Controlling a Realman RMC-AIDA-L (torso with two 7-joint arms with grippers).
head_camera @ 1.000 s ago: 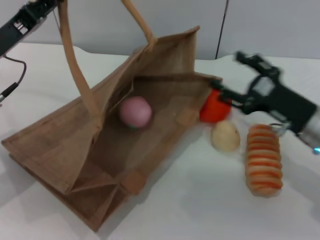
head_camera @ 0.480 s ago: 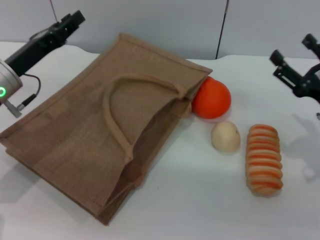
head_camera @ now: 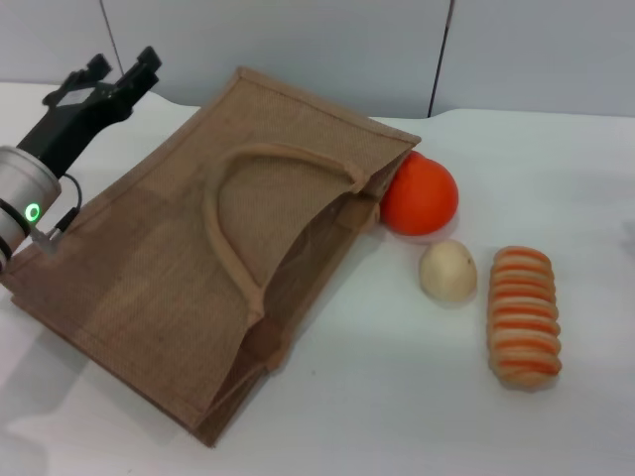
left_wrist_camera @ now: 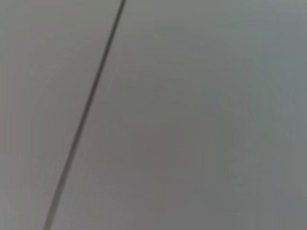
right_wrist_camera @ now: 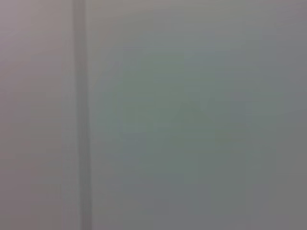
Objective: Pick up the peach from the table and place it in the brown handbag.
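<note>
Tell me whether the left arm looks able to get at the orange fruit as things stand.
Probably not directly: the left end effector sits at the brown handbag's far-left edge, and the flattened bag lies between it and the orange fruit.

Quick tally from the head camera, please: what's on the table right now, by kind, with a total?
Bags: 1, the brown handbag, lying flat.
Orange round fruit: 1, touching the bag's mouth.
Cream egg-shaped fruit: 1.
Striped orange-and-cream bread-like roll: 1.
Peach: 0 in view.
Total: 4 things on the table.
The left gripper hovers at the bag's far left corner.

Black left claw (head_camera: 117,77), silver wrist cuff, green indicator light, thin black cable, possibly looped
</note>
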